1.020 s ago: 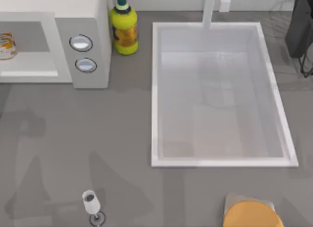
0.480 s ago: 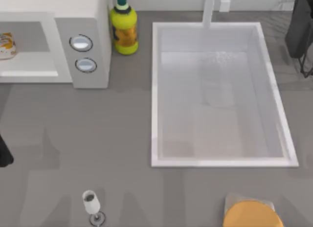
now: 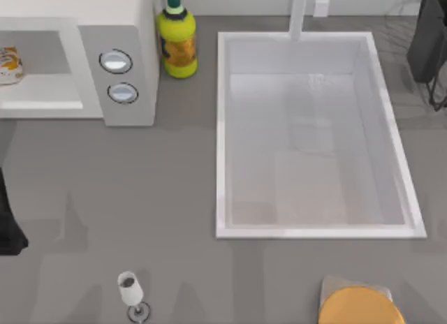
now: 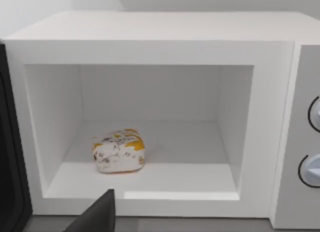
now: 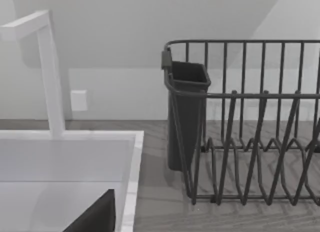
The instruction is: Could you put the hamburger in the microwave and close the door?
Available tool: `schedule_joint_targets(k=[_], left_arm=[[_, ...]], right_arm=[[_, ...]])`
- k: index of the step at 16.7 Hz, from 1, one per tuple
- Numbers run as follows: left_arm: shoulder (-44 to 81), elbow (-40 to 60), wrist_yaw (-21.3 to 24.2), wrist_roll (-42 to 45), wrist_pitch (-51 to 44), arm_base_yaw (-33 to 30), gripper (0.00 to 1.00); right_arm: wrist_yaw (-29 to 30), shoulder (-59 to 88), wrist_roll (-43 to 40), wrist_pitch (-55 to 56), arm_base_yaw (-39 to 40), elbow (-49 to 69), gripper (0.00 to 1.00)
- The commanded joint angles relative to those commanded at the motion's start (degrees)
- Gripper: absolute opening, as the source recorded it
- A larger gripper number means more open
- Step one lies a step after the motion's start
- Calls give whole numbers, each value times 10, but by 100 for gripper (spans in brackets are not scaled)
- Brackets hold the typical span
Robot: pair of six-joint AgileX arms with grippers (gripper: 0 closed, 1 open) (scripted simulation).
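The grey bench point(image 3: 167, 198) carried it all, with the white sink point(image 3: 222, 163) sunk into its right half and a faucet point(image 3: 299, 13) standing at the sink's far rim. At the far left sat the microwave point(image 3: 129, 65), its cavity wide open and its two knobs point(image 3: 116, 61) on the panel beside it. The door point(image 4: 9, 157) was swung out, a dark slab at the cavity's edge in the left wrist view. A dark rack point(image 5: 250, 142) with its cup stood beyond the sink's right end. A yellow bottle point(image 3: 177, 41) stood just beside the microwave, and an orange disc point(image 3: 360, 306) lay on its board at the near right. A small glass point(image 3: 130, 290) stood near left. The hamburger point(image 4: 119, 150) lay inside the cavity, on its floor. Left pincer, right pincer: couldn't tell whether apart or together.
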Motion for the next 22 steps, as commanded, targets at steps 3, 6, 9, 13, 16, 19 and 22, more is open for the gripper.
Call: schedule_joint_targets(k=[3,6,9,13,16,19,22], left_arm=[[0,0,0,0,0,0,92],[0,0,0,0,0,0,70],[0,0,0,0,0,0,47],[0,0,0,0,0,0,17],[0,0,0,0,0,0,0],[0,0,0,0,0,0,0],[0,0,0,0,0,0,0]], right_arm=[[0,0,0,0,0,0,100],[0,0,0,0,0,0,100],[0,0,0,0,0,0,100],[0,0,0,0,0,0,100],[0,0,0,0,0,0,100],[0,0,0,0,0,0,100],[0,0,0,0,0,0,100]])
